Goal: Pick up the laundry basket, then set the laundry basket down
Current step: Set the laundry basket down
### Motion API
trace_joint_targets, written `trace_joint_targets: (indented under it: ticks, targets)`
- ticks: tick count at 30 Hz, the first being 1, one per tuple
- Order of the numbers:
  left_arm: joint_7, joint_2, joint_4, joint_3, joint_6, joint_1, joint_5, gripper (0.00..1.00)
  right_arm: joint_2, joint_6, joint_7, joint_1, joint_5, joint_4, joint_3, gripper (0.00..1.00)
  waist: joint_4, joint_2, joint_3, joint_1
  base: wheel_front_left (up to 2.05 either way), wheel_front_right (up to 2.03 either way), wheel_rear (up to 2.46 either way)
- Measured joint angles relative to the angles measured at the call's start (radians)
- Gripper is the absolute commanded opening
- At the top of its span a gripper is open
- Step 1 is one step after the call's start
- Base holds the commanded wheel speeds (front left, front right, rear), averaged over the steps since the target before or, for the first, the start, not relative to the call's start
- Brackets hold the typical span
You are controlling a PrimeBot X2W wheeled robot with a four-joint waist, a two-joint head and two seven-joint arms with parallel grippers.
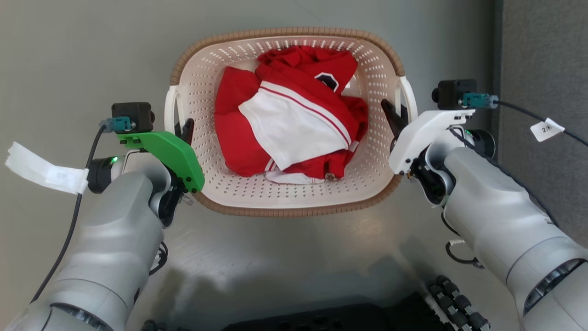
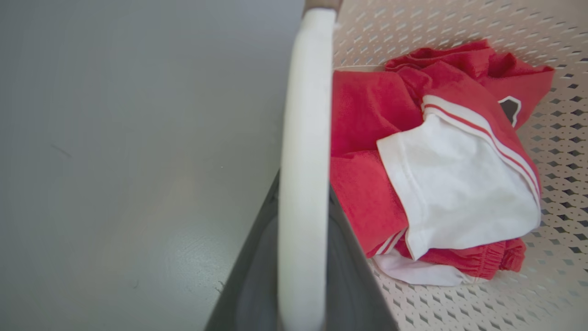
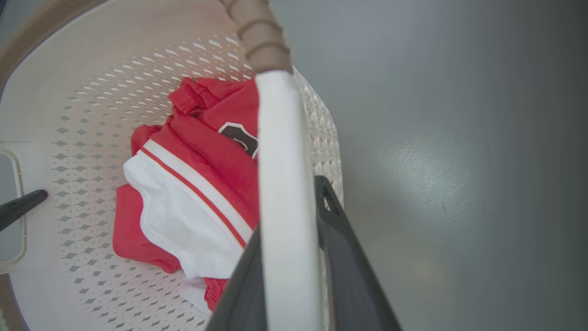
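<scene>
The laundry basket [image 1: 285,212], cream and perforated with a brown rim, sits in the middle of the head view, holding red and white clothes [image 1: 294,119]. My left gripper [image 1: 181,131] is shut on its white left handle [image 1: 171,105]. In the left wrist view that handle [image 2: 305,138] runs between the dark fingers [image 2: 353,285]. My right gripper [image 1: 400,117] is shut on the right handle [image 1: 410,99], which in the right wrist view [image 3: 280,161] also lies between the fingers [image 3: 349,276]. I cannot tell whether the basket rests on the floor.
Grey floor [image 1: 92,55] surrounds the basket. A darker panel [image 1: 542,55] stands at the far right. My dark base [image 1: 349,317] fills the bottom edge. Cables with paper tags hang off both wrists [image 1: 41,170] [image 1: 546,128].
</scene>
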Motion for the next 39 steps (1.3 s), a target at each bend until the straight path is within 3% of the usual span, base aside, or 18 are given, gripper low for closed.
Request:
trace_joint_targets:
  ticks: [16, 26, 27, 28, 29, 30, 31, 39]
  targets:
    - [-0.053, 0.000, 0.013, -0.005, -0.003, -0.038, 0.005, 0.00, -0.003, 0.000, -0.050, -0.034, 0.000, 0.010, 0.005, 0.00, 0.007, 0.0001, 0.106, -0.0001, 0.00, 0.00, 0.00]
    - [-0.069, -0.001, 0.010, -0.012, -0.010, -0.047, 0.004, 0.00, -0.002, 0.001, -0.063, -0.035, 0.003, 0.021, 0.002, 0.00, 0.009, 0.0001, 0.116, -0.0002, 0.00, 0.00, 0.00]
    - [-0.070, -0.002, 0.010, -0.013, -0.010, -0.047, 0.004, 0.00, -0.002, 0.001, -0.063, -0.035, 0.003, 0.023, 0.002, 0.08, 0.009, 0.0001, 0.116, -0.0002, 0.00, 0.00, 0.00]
    - [-0.070, -0.002, 0.011, -0.014, -0.010, -0.048, 0.004, 0.11, -0.002, 0.001, -0.063, -0.037, 0.004, 0.025, 0.002, 0.28, 0.009, 0.0000, 0.116, -0.0002, 0.00, 0.00, 0.00]
    - [-0.068, -0.002, 0.012, -0.016, -0.010, -0.049, 0.004, 0.41, 0.000, 0.002, -0.063, -0.038, 0.004, 0.027, 0.002, 0.47, 0.009, 0.0000, 0.116, -0.0002, 0.00, 0.00, 0.00]
    - [-0.056, -0.007, 0.022, -0.017, -0.009, -0.052, 0.004, 0.91, 0.003, 0.011, -0.063, -0.042, 0.005, 0.028, 0.004, 1.00, 0.009, 0.0000, 0.117, 0.0000, 0.00, 0.00, 0.00]
    - [-0.051, -0.014, 0.032, -0.021, -0.009, -0.051, 0.004, 1.00, 0.008, 0.016, -0.062, -0.043, 0.005, 0.029, 0.007, 1.00, 0.009, 0.0000, 0.116, 0.0001, 0.00, 0.00, 0.00]
    - [-0.051, -0.014, 0.039, -0.027, -0.009, -0.050, 0.003, 1.00, 0.027, 0.021, -0.062, -0.046, 0.007, 0.038, 0.007, 1.00, 0.009, 0.0000, 0.103, 0.0000, 0.00, 0.00, 0.00]
